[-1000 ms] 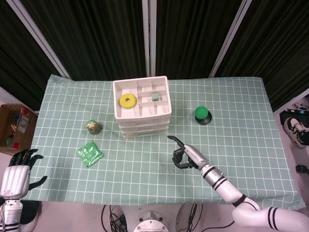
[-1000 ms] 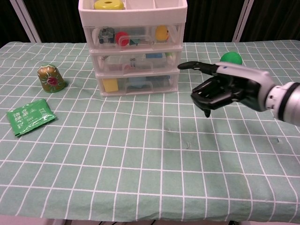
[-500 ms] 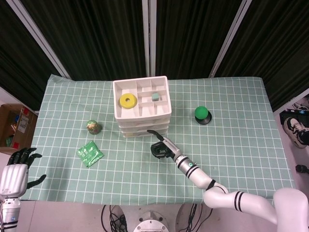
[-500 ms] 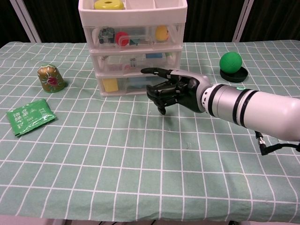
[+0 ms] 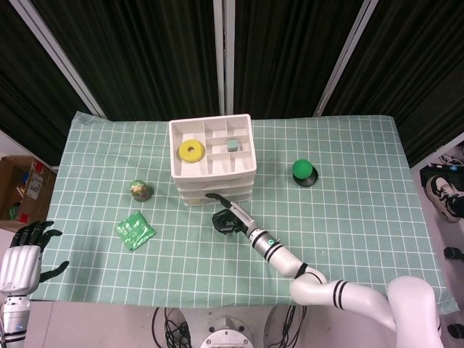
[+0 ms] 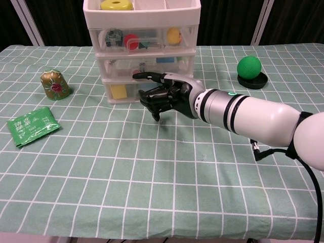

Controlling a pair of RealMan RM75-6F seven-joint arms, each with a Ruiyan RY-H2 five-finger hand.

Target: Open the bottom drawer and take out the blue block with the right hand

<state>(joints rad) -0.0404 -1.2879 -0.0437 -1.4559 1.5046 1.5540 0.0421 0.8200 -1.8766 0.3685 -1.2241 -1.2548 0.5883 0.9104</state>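
1. White plastic three-drawer cabinet (image 6: 146,61) stands far-centre on the green checked tablecloth (image 6: 152,172); all drawers look closed.
2. Bottom clear-fronted drawer (image 6: 121,91) shows a yellow block at its left; the blue block (image 6: 144,87) is a bluish shape behind the front, mostly hidden by the hand, so its outline is uncertain.
3. Right hand (image 6: 164,93), black fingers partly curled, holds nothing; it sits right in front of the bottom drawer's face, one finger stretched left along it. Contact with the drawer cannot be told. Head view places the right hand (image 5: 226,216) at the cabinet's near edge.
4. Left hand (image 5: 25,246) is at the near left table corner, fingers spread, empty.
5. Yellow ring (image 5: 192,151) lies in the top tray.
6. Green ball on black stand (image 6: 249,68) is to the right, well apart from the cabinet.
7. Gold-green wrapped dome (image 6: 53,84) and green sachet (image 6: 31,125) lie left.
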